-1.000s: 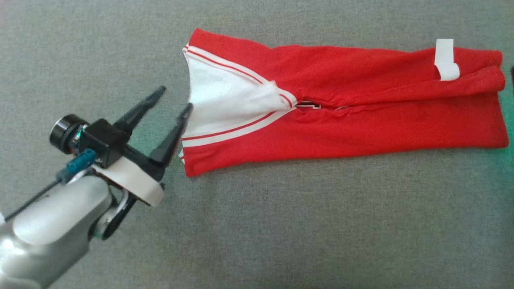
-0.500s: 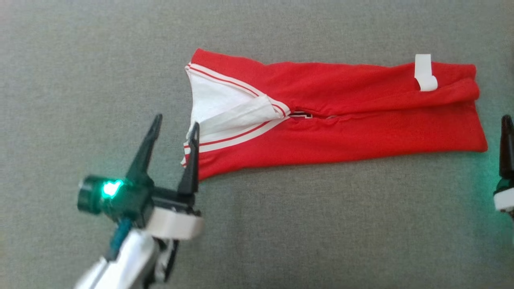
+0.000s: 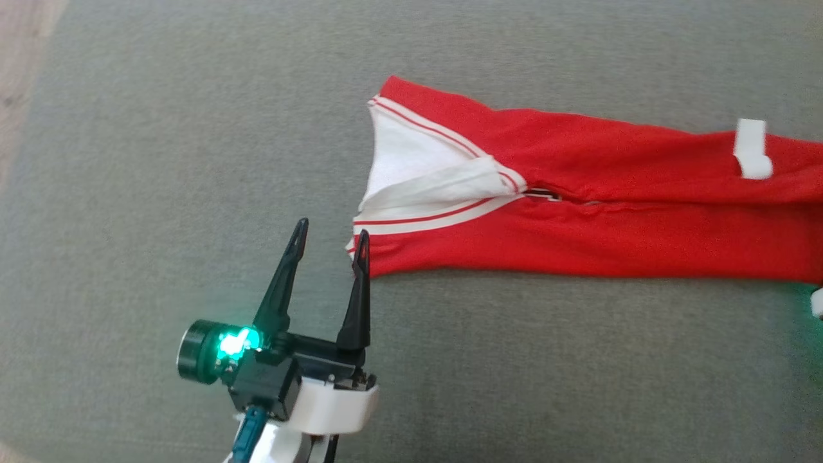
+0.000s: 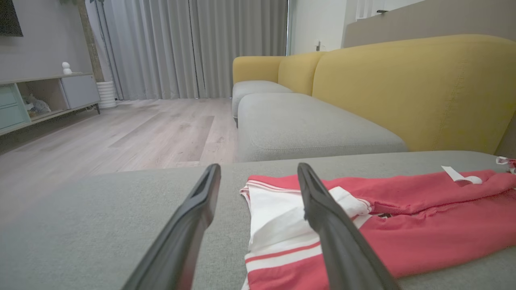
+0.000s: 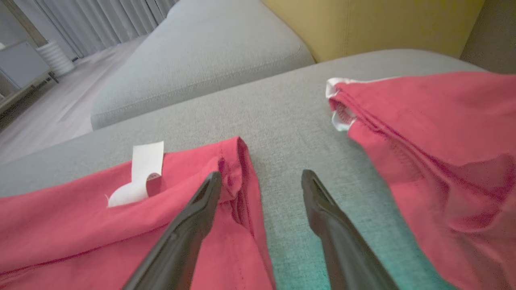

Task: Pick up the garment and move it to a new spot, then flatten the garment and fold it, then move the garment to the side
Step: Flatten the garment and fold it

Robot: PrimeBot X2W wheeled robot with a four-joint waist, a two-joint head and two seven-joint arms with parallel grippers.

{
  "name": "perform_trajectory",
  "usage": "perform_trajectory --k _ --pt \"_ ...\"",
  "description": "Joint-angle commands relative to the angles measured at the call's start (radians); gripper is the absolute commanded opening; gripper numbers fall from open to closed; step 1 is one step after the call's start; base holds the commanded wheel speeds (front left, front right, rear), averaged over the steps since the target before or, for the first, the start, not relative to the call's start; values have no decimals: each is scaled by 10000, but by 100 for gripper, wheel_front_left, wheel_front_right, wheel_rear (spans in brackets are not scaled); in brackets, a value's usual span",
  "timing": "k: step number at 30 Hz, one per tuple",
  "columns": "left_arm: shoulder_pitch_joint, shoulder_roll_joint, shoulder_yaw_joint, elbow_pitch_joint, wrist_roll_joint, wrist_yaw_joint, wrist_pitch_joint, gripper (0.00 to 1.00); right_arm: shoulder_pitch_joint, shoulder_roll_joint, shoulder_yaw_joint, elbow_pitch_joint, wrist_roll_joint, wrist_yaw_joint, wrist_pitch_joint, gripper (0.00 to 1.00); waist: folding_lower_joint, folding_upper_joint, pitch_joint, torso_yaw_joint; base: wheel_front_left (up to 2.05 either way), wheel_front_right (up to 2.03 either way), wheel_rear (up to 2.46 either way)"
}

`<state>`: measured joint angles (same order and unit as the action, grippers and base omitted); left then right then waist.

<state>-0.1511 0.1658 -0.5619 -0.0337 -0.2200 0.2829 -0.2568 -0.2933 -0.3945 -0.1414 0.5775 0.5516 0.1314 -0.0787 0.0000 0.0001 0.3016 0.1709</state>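
The garment [image 3: 578,225] is red with white striped trim and lies on the grey cushion [image 3: 193,161] as a long strip folded lengthwise. Its white neck opening [image 3: 411,167] faces left and a white tag [image 3: 751,149] sits near its right end. My left gripper [image 3: 331,231] is open, with its right fingertip [image 3: 362,241] just off the garment's near left corner; the left wrist view shows the left gripper [image 4: 259,169] holding nothing. My right gripper [image 5: 261,177] stands open over the garment's right end [image 5: 225,225], its left finger above the folded edge, beside the tag [image 5: 139,177].
A second red cloth [image 5: 427,141] with white trim lies just right of the garment's end. The yellow sofa back [image 4: 403,88] rises behind, and another grey seat [image 4: 306,129] lies beyond the cushion's far edge. Wood floor [image 3: 19,51] shows at the head view's upper left.
The head camera has shifted. My left gripper has drawn back from the white neck opening to the garment's near left corner and now points straight up the view. The white cloth in the neck opening now has a raised fold; the rest of the garment lies as before.
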Motion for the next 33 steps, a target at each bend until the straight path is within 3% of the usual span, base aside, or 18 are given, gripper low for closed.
perform_trajectory --k 1,6,7,8,9,14,24,28,33 --pt "-37 -29 452 -325 132 -23 -49 100 -67 -125 87 -149 -108 -7 71 100 0 -1 51 158 0 0 0" --pt "141 -376 920 -336 536 -412 -49 100 -216 206 -207 541 -378 -7 1006 100 0 -1 73 343 0 0 0" --pt "181 -429 1006 -341 598 -473 -49 100 -212 276 -215 568 -350 -7 1119 92 0 -1 72 355 0 0 0" --pt "224 -481 1099 -349 647 -528 -49 100 -204 355 -230 551 -300 -7 1191 26 0 -1 66 349 0 0 0" --pt "270 -523 1193 -355 693 -581 -49 100 -192 424 -250 489 -279 -7 1210 0 0 -1 58 326 0 0 0" --pt "426 -695 1573 -355 907 -849 -49 100 -127 416 -365 152 -285 -7 926 0 0 -1 1 84 0 0 0" --pt "554 -858 2083 -316 1222 -1303 -49 100 -140 -438 -908 -1404 -388 -7 1362 0 0 -1 -153 -573 0 0 0" --pt "637 -904 2237 -264 1275 -1428 -49 100 -278 112 -568 -3202 103 -7 1954 0 0 -1 -285 -795 0 0 0" --pt "651 -987 2279 -195 1309 -1566 -49 100 -376 1447 328 -5556 588 -7 2944 0 0 -1 -410 -870 0 0 0"
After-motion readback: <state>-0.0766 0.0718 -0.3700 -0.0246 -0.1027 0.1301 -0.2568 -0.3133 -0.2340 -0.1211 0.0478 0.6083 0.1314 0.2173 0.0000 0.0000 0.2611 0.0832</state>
